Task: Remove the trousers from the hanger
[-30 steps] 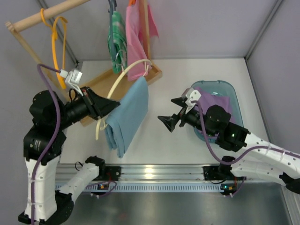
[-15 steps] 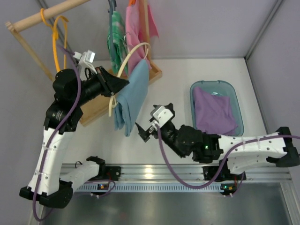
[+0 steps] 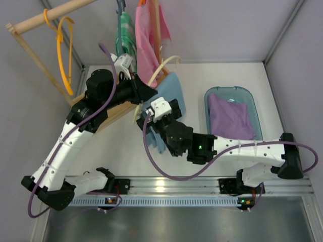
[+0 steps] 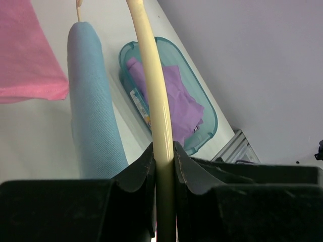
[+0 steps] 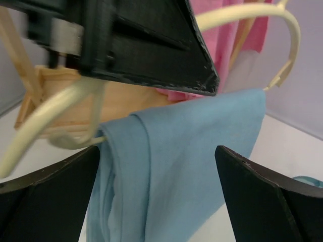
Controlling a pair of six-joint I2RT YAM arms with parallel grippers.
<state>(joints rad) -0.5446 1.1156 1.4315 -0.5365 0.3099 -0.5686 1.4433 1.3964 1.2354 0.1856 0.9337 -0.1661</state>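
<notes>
A white table (image 3: 222, 75) fills the middle of the top view, closed in behind, to its left and to its right by plain grey walls (image 3: 227, 30) that meet at thin metal corner posts (image 3: 283, 34). At the table's rear left corner stands a wooden rack (image 3: 50, 17) with a round top bar. Along the table's near edge runs an aluminium rail (image 3: 176, 184), with a dull grey metal surface (image 3: 176, 222) on its near side; the light is soft and even.

Light blue trousers (image 5: 192, 151), cream hanger (image 4: 151, 75)
</notes>
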